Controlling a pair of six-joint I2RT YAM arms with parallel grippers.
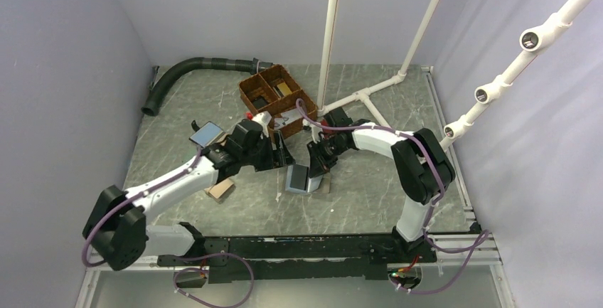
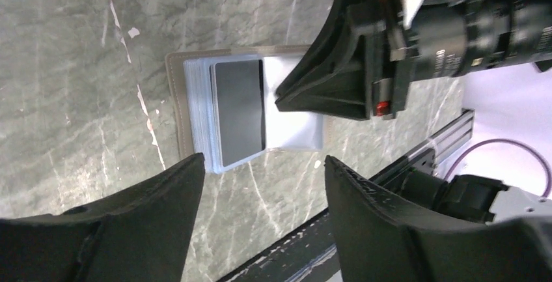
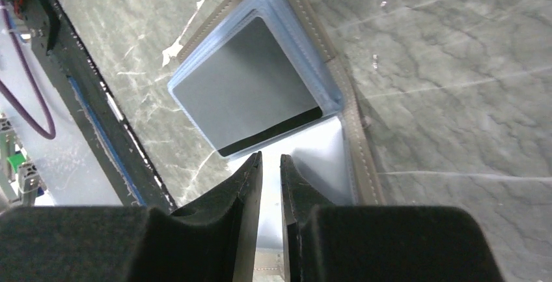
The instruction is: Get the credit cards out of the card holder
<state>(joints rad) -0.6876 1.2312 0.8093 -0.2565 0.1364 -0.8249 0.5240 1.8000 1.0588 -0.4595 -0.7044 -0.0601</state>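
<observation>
The card holder lies open on the table, taupe rim outside and light blue inside. A grey credit card lies on top of one half, within that half's edge. My right gripper is all but shut, with a thin empty slit between its fingers. Its tips are down on the other, bare blue half, right beside the card's dark edge. My left gripper hangs open and empty just off the holder's card side.
A brown divided basket with small items stands behind the grippers. A black hose curves at the back left. White pipes rise at the back right. A blue-grey flat item and a tan one lie by the left arm.
</observation>
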